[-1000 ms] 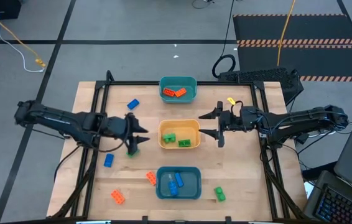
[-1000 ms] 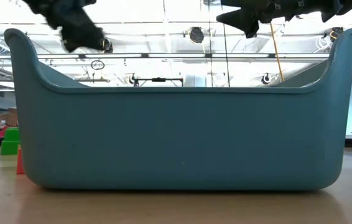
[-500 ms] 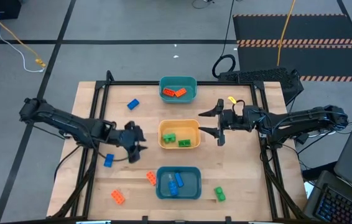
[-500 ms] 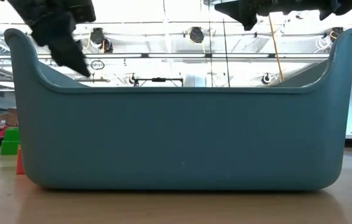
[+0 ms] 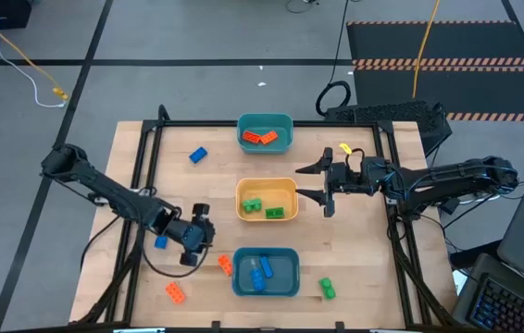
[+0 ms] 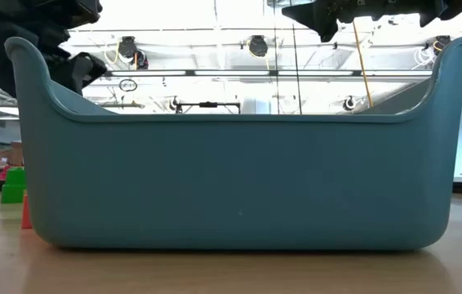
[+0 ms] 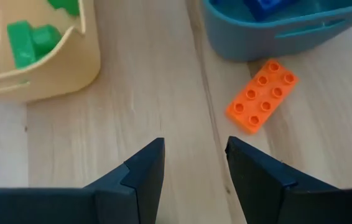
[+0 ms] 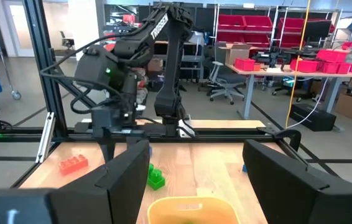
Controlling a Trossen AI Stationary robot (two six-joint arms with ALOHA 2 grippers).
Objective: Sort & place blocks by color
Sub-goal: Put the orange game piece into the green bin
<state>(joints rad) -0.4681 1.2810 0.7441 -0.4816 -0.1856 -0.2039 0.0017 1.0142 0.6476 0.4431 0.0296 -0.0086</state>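
My left gripper [image 5: 194, 248] [image 7: 194, 155] hangs open over bare wood between the yellow bin [image 5: 267, 200] and the near teal bin [image 5: 265, 271]. An orange brick [image 7: 262, 96] [image 5: 225, 265] lies flat just beyond its fingertips, beside the near teal bin. A green brick [image 8: 155, 177] [image 6: 12, 186] rests on the table by the left arm and is hidden in the high view. My right gripper [image 5: 322, 190] [image 8: 194, 180] waits open, right of the yellow bin. Loose bricks lie on the table: blue [image 5: 197, 155], blue [image 5: 161, 241], orange, orange [image 5: 176, 292], green [image 5: 327, 289], green.
The far teal bin [image 5: 265, 132] holds orange bricks, the yellow bin green ones, the near teal bin blue ones. A black frame rail [image 5: 142, 185] runs along the table's sides. In the low view the near teal bin's wall [image 6: 231, 180] fills most of the picture.
My left gripper has moved from beside the yellow bin's left wall toward the table's near edge, turning as it went, and now hangs by the orange brick left of the near teal bin. The bricks have stayed where they were.
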